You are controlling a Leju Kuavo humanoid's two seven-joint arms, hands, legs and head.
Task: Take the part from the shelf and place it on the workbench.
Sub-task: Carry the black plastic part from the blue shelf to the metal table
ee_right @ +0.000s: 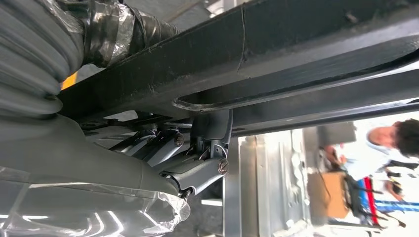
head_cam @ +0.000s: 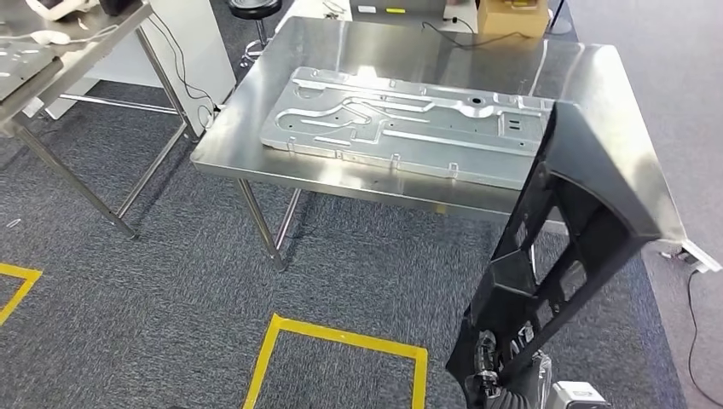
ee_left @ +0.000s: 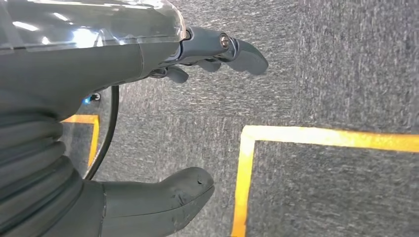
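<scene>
A long black plastic part (head_cam: 563, 239) with ribs and openings stands tilted at the lower right of the head view, its upper end over the near right edge of the steel workbench (head_cam: 256, 111). My right hand (head_cam: 488, 365) grips its lower end; in the right wrist view the fingers (ee_right: 197, 163) curl under the black part (ee_right: 276, 59). My left hand (ee_left: 207, 54) hangs above the grey carpet, fingers apart and holding nothing.
A large flat stamped metal panel (head_cam: 401, 123) lies across the workbench. A second steel table (head_cam: 51, 60) stands at the left. Yellow tape squares (head_cam: 341, 341) mark the carpet. A cardboard box (head_cam: 511, 15) sits behind the bench, and a person (ee_right: 390, 148) stands beyond it.
</scene>
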